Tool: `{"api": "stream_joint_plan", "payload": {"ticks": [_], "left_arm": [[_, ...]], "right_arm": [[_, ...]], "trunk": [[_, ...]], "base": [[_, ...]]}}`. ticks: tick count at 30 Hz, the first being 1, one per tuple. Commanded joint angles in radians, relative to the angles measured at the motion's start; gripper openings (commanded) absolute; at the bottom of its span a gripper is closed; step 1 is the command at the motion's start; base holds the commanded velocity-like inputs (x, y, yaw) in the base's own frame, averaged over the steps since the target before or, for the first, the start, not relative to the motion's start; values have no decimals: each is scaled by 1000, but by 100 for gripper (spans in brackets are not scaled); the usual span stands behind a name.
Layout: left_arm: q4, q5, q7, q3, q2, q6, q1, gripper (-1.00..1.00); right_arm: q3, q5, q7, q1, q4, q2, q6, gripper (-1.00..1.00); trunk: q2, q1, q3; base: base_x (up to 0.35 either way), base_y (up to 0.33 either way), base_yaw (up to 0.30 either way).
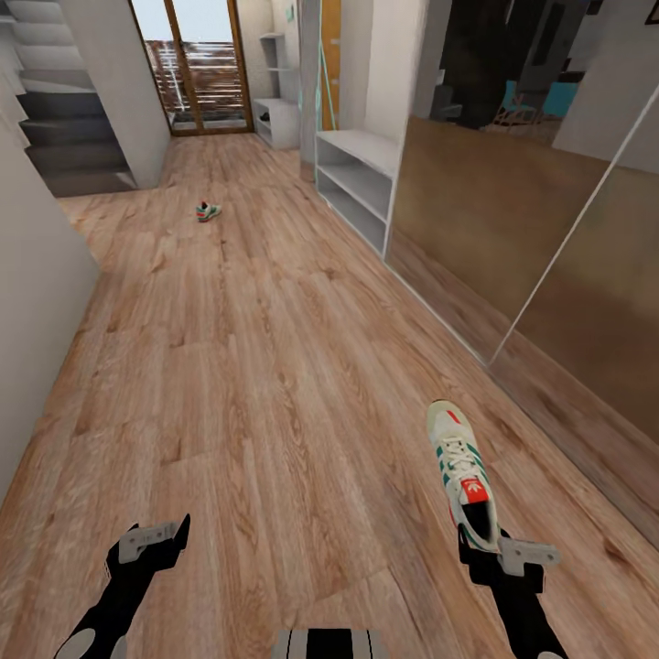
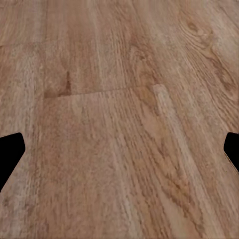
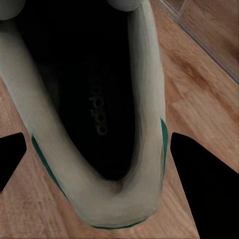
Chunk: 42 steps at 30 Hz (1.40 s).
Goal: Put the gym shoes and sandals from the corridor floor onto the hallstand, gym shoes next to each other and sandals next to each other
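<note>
Two white lace-up gym shoes (image 1: pixel 465 471)

Head looks down corridor; wrists near floor (image 2: pixel 119 124)

The corridor floor (image 1: pixel 256 366) of light wood-grain planks carries one gym shoe (image 1: pixel 208 211) far down it, near the hallstand (image 1: pixel 361 183).

Bare corridor floor (image 2: pixel 119 119); dark fingertips (image 2: pixel 9 154)
</note>
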Motion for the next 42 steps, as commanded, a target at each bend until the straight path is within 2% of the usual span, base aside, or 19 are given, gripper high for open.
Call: {"api": "stream_joint_plan", "payload": {"ticks": [1, 13, 42], "left_arm": [[0, 0, 0, 0, 0, 0, 0, 100], [0, 1, 0, 0, 1, 0, 0, 100], [0, 2, 0, 0, 0, 1, 0, 100]], "right_arm": [[0, 0, 0, 0, 0, 0, 0, -100], [6, 2, 0, 0, 24, 3, -22, -100], [8, 6, 0, 0, 26, 3, -24, -100]], "trunk": [[0, 0, 0], [0, 0, 0], [0, 0, 0]], "base": [[320, 0, 0], [323, 27, 0], [325, 111, 0]]}}
